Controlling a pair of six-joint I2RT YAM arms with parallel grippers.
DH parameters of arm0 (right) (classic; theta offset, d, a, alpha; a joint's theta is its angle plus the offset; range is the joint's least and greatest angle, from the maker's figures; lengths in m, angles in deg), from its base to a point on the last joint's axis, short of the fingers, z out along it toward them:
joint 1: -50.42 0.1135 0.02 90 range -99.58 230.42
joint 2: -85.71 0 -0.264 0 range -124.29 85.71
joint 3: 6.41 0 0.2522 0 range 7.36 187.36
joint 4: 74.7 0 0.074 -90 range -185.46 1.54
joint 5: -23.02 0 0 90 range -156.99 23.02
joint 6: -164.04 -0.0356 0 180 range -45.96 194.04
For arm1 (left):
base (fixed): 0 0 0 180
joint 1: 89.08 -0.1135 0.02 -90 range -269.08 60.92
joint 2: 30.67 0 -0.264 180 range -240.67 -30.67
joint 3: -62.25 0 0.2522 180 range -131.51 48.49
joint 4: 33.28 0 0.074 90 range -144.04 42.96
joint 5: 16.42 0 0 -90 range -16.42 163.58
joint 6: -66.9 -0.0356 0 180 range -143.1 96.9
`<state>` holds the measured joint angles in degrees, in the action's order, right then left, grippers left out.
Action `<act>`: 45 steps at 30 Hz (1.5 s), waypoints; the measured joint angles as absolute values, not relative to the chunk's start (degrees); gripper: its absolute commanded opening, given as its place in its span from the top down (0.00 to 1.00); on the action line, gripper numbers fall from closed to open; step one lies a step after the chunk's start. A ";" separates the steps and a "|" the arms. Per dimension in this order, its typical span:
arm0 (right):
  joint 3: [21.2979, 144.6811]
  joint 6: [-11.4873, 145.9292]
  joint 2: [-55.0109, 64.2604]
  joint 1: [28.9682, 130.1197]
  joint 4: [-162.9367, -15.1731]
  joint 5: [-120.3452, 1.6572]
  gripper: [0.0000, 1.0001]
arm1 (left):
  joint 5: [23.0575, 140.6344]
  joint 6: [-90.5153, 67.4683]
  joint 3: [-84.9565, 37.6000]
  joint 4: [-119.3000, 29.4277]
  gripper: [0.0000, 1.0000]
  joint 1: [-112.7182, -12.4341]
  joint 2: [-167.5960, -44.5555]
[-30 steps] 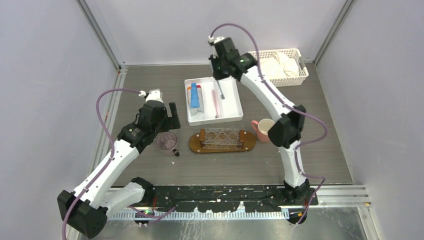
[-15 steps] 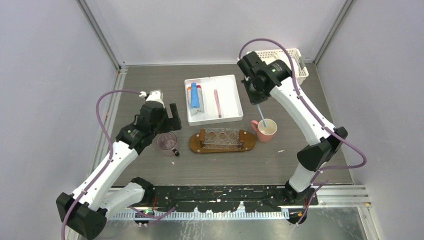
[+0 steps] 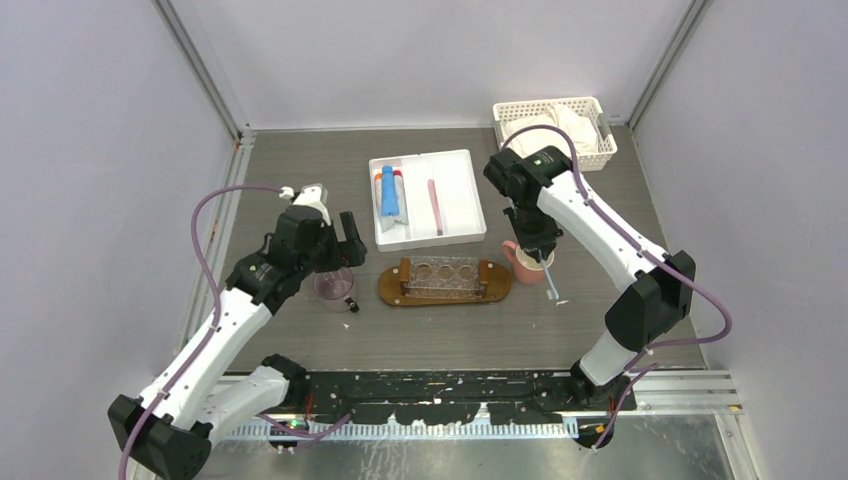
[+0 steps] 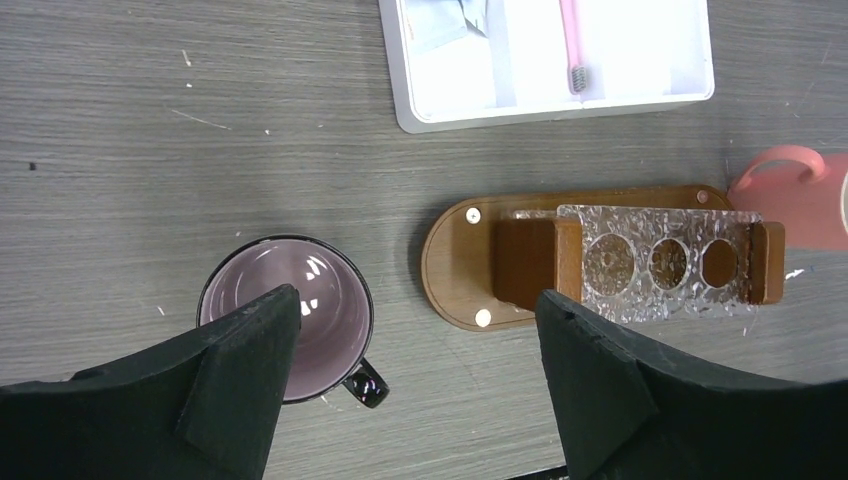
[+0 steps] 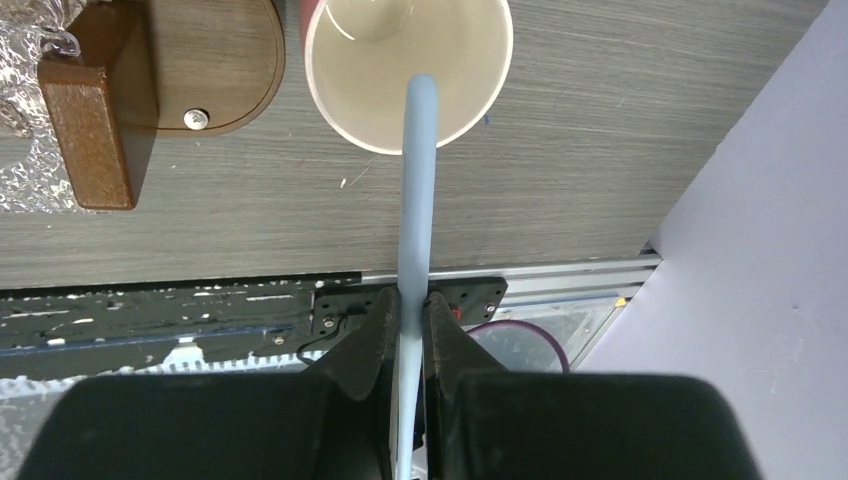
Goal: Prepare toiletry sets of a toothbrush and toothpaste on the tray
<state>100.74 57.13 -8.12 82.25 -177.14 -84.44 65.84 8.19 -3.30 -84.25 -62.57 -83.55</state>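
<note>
Left jaws stand wide apart and hold nothing. In the left wrist view you see them hanging over the desk [image 4: 150, 150]. One black finger [image 4: 240, 380] overlaps the near rim of the purple cup [image 4: 320, 300] at lower left, and the other sits at lower right, below the tray [image 4: 450, 270].

Right jaws are clamped on the shaft of the blue brush [image 5: 415, 200]. In the right wrist view the brush runs up from them, and its far end lies over the mouth of the pink cup [image 5: 350, 80] at the top of the frame. You cannot tell whether that end is inside the cup or only above it. From above, the right jaws sit over the pink cup, right of centre, and a length of the brush sticks out toward the lower right.

The tray, a brown oval board, lies at the middle of the top view. The purple cup is near its left end, apart from it, and the pink cup is just beside its right end. On the tray stands a clear rack [image 4: 650, 262] with three round holes, carried on two wooden end blocks.

Above it in the top view you have the white tray [image 3: 460, 190]. The pink brush [image 3: 435, 205] lies lengthwise in its right compartment, and the blue tube [image 3: 387, 195] and a pale tube [image 3: 397, 225] lie in its left one. A white basket [image 3: 603, 150] with white cloth in it sits at the upper right corner of the desk.
</note>
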 measured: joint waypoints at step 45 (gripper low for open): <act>103.49 59.91 -24.27 69.27 -171.42 -72.59 0.49 | 66.54 7.99 -2.80 -88.10 0.12 -62.57 -79.16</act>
